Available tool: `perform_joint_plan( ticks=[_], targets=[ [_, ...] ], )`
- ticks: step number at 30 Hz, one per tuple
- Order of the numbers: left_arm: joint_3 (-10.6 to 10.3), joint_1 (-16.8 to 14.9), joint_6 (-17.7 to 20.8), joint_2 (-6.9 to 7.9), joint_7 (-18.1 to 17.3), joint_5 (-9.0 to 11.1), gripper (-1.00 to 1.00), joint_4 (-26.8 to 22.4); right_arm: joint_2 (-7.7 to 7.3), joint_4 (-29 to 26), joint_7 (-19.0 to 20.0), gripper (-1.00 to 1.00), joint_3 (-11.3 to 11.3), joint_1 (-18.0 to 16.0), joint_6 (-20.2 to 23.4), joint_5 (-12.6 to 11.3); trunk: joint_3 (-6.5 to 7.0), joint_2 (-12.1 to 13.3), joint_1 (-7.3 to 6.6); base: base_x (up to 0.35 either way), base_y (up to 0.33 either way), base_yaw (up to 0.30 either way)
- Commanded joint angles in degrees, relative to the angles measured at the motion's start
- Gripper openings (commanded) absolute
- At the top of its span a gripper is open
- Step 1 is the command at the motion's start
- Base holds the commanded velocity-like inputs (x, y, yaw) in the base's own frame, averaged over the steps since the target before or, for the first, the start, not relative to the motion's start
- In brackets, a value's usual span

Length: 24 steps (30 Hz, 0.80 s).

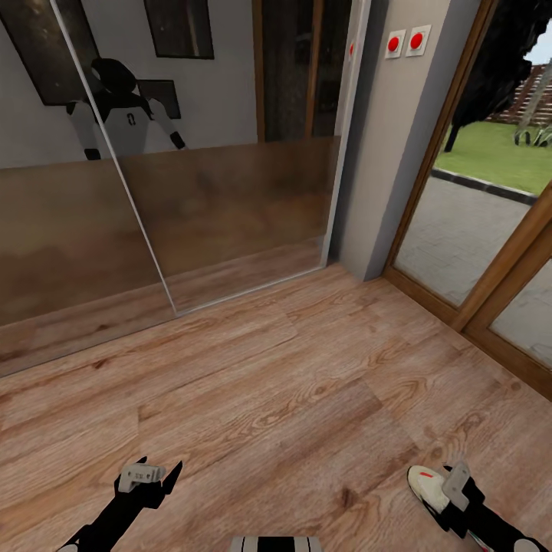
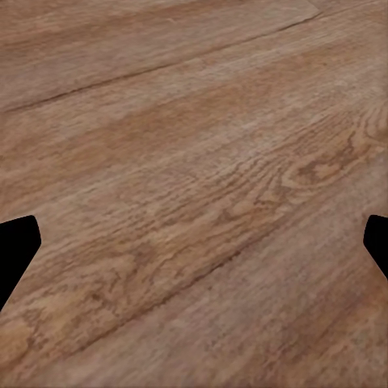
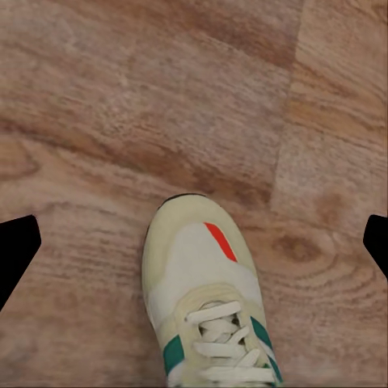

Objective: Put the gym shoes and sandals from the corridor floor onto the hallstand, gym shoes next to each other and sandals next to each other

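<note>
**Robot facing a mirrored wall, one gym shoe under its right hand**

Head view: wood-plank corridor floor (image 1: pixel 291 383) runs up to a mirrored sliding panel (image 1: pixel 153 192) reflecting the robot. Glazed doors (image 1: pixel 491 199) stand to the right, two red buttons (image 1: pixel 406 41) on the wall beside them. The left hand (image 1: pixel 153 477) hangs low over bare floor, fingers apart. The right hand (image 1: pixel 452 491) is at a white gym shoe (image 1: pixel 426 487); whether it grips the shoe cannot be told. Right wrist view: shoe toe, laces, green stripe.
</note>
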Motion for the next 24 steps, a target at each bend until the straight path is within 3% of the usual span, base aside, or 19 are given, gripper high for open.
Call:
perform_joint_plan(
  ticks=[1, 9, 19, 24],
  targets=[
    [0.0, 0.0, 0.0, -0.01, 0.0, 0.0, 1.0, 0.0, 0.0, 0.3, 0.0, 1.0, 0.0, 0.1, 0.0, 0.0, 0.0, 0.0, 0.0, 0.0, 0.0, 0.0],
    [0.0, 0.0, 0.0, -0.04, 0.0, 0.0, 1.0, 0.0, 0.08, 1.1, -0.7, 1.0, -0.1, 0.2, 0.1, 0.1, 0.0, 0.0, 0.0, 0.0, 0.0, 0.0],
    [0.0, -0.3, 0.0, -0.02, 0.0, 0.1, 1.0, 0.0, 1.34, 1.5, -9.4, 1.0, 0.0, 0.3, 0.2, 0.1, 0.0, 0.0, 0.0, 0.0, 0.0, 0.0],
    [0.0, -0.3, 0.0, -0.01, 0.0, 0.1, 1.0, 0.0, 1.56, 1.5, -10.7, 1.0, 0.1, 0.3, 0.1, 0.2, 0.0, 0.0, 0.0, 0.0, 0.0, 0.0]
  ],
)
